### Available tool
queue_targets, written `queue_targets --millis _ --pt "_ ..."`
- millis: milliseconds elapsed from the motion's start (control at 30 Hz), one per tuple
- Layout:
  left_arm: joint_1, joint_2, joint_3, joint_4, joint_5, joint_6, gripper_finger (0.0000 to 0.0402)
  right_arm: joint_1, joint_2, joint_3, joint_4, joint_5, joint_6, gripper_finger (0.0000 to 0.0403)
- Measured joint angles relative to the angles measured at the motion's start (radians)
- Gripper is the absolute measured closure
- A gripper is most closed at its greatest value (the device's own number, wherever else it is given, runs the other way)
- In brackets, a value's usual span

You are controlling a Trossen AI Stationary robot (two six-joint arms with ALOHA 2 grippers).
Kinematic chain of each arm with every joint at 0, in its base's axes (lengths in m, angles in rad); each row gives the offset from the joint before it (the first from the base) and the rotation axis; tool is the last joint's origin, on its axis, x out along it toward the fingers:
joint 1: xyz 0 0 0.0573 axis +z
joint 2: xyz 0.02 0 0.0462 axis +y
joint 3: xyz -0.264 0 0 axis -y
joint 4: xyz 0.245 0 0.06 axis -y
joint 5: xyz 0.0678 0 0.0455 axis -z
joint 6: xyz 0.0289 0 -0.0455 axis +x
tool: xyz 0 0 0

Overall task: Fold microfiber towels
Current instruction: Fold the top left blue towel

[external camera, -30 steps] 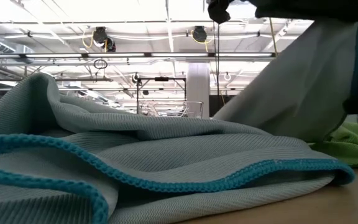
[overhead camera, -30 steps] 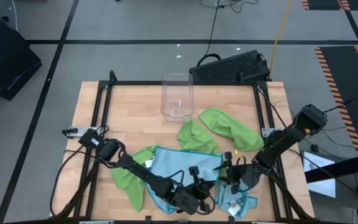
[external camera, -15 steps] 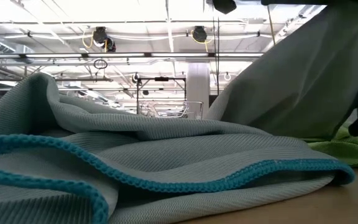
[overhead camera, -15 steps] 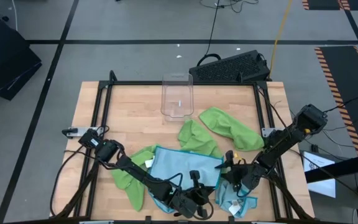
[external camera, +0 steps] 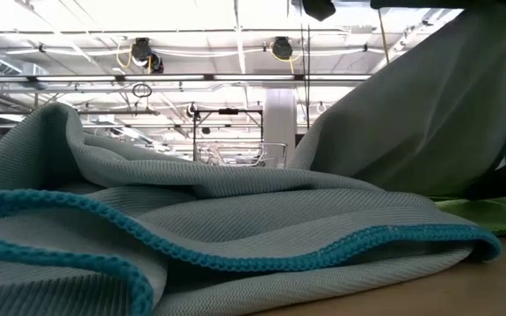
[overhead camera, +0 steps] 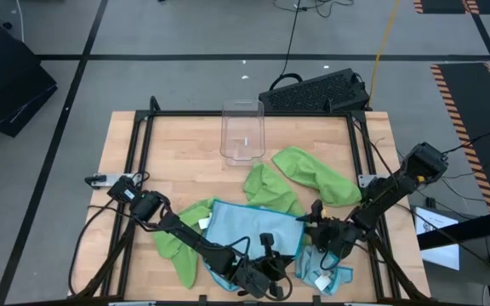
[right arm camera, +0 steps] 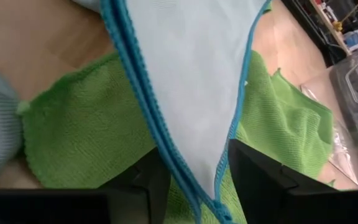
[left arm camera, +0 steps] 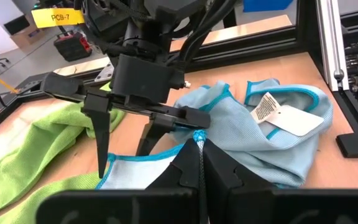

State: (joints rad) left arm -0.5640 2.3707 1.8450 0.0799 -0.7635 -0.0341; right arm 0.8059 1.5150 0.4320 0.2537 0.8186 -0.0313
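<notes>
– So, going left to right across the overhead view: where does the left gripper [overhead camera: 266, 274] sit?

– Raised at about six o'clock above the wooden table [overhead camera: 177, 140], its fingers pressed together on the near corner of the light blue microfiber towel with the teal stitched edge [overhead camera: 249, 228]. Its wrist view shows that teal corner pinched right at the fingertips.

– And the towel itself?

– It spreads from that pinch toward twelve o'clock, over the lime green microfiber towels [overhead camera: 270, 187] in the middle, its long axis running roughly from nine to three.

– Then the right gripper [overhead camera: 313, 223]?

– At about four o'clock, just beside the towel's right-hand edge. Its wrist view shows both dark fingers [right arm camera: 257, 174] standing apart with the teal hem hanging down between them, so I judge it spread, straddling the edge and not yet clamped.

– So the coming move turns on that?

– Likely. The right gripper is nearest the free corner; the hem already lies between its fingers, while a second, crumpled blue towel with a white tag [left arm camera: 284, 118] lies close by at five o'clock.
</notes>
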Motion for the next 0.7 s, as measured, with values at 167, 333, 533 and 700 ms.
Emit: queue_targets --millis 167,333,533,700 --pt "0.000 0.000 0.000 0.000 -0.001 0.000 0.0394 -0.022 0.000 0.000 -0.045 -0.005 0.031 0.0282" --pt "0.000 0.000 0.000 0.000 -0.004 0.005 0.0394 -0.027 0.000 0.000 -0.086 -0.007 0.080 0.0302" --pt "-0.001 0.000 0.000 0.000 -0.004 0.005 0.0397 -0.027 0.000 0.000 -0.098 -0.007 0.102 0.0320" --pt "-0.002 0.000 0.000 0.000 -0.005 0.003 0.0394 -0.027 0.000 0.000 -0.110 -0.007 0.131 0.0340"
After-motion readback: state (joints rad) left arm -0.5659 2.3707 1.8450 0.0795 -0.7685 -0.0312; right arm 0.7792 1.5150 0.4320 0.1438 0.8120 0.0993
